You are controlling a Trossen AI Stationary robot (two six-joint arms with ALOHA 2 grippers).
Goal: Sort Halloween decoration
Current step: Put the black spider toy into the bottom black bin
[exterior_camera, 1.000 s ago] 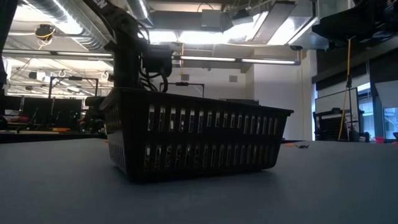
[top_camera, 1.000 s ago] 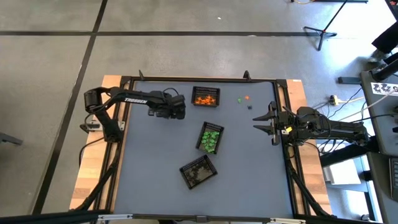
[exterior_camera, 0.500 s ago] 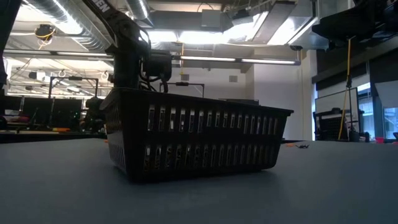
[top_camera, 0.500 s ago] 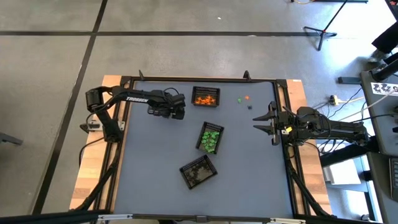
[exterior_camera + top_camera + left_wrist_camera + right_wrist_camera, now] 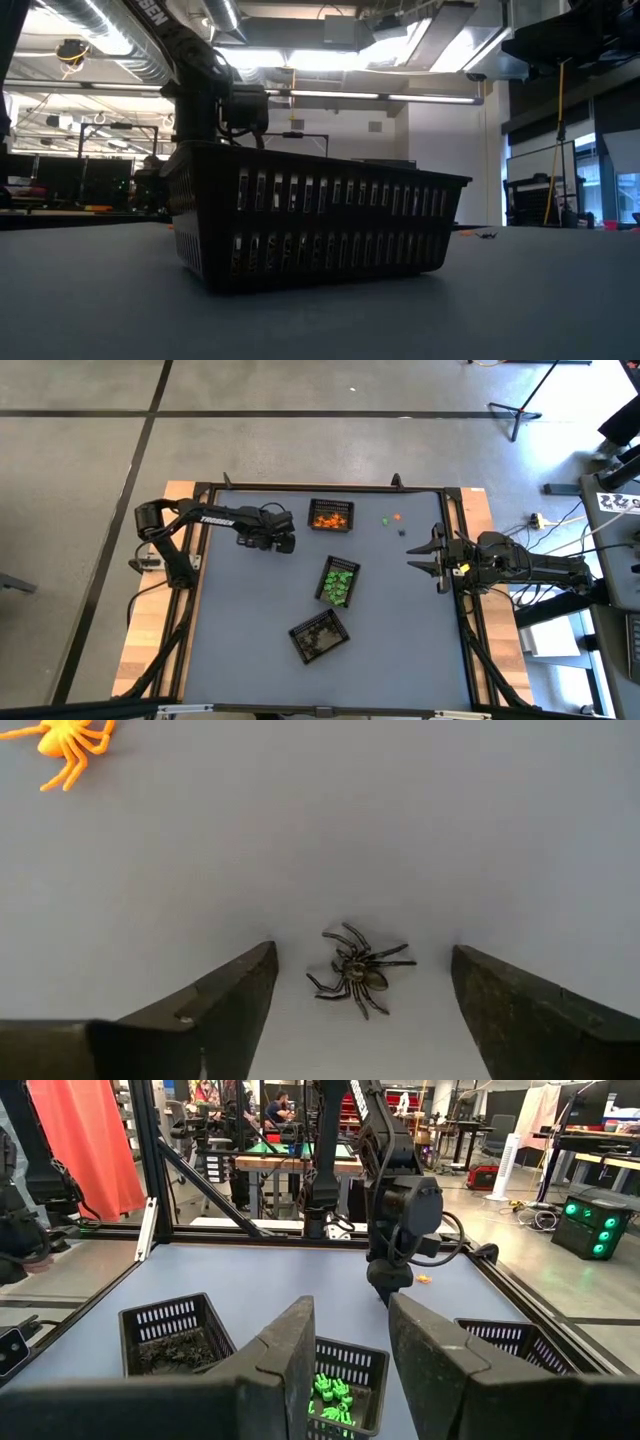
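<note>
One black spider (image 5: 358,971) is seen lying on the grey mat (image 5: 400,830) between the spread fingers of the left gripper (image 5: 362,1010), untouched. An orange spider (image 5: 68,742) sits well ahead. The right gripper (image 5: 432,558) is parked at the table's right edge, jaws parted, nothing held.
</note>
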